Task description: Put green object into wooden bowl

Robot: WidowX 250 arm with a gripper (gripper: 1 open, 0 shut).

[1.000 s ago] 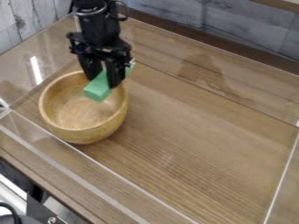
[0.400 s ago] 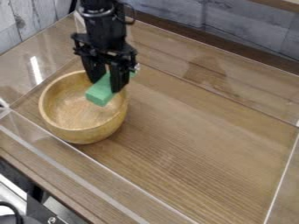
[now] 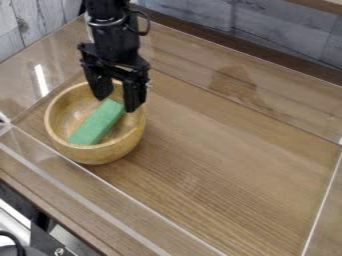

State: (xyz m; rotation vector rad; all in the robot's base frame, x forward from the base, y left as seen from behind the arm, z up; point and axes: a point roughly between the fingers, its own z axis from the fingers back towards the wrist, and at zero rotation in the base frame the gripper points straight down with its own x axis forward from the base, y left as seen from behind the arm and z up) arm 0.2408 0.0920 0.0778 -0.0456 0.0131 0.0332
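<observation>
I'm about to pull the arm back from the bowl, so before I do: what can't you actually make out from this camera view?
- Upper end of the green object: hidden behind the open gripper, so contact with a finger cannot be ruled out.
- Far inner wall of the wooden bowl: covered by the gripper.
- Arm above the gripper: cut off by the top edge.
- Table front-left corner: cut off by the frame edge.

Even soft light; faint glare; slightly blurry.
</observation>
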